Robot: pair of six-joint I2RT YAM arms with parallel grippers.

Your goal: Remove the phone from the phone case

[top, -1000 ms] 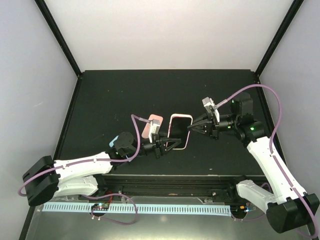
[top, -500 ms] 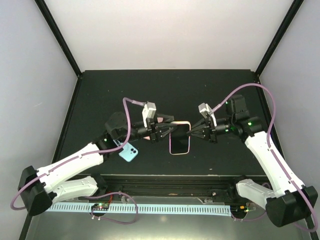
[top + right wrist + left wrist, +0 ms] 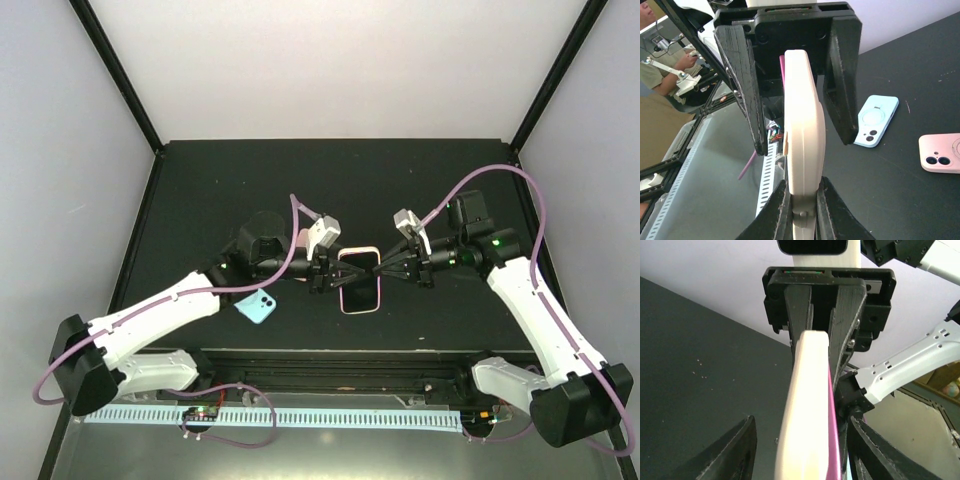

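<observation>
My right gripper (image 3: pixel 800 202) pinches the phone (image 3: pixel 360 281) by its 3 o'clock edge over the middle of the table (image 3: pixel 200 190), and the phone seems to be in its pale case. My left gripper (image 3: pixel 334 277) stands wide at 9 o'clock, jaws either side, not touching. That single thin-edge pinch worries me. A careless left closure could pivot the phone loose, dropping it toward the blue case (image 3: pixel 258 307) at 8 o'clock. Clamping case and phone together would separate nothing.
</observation>
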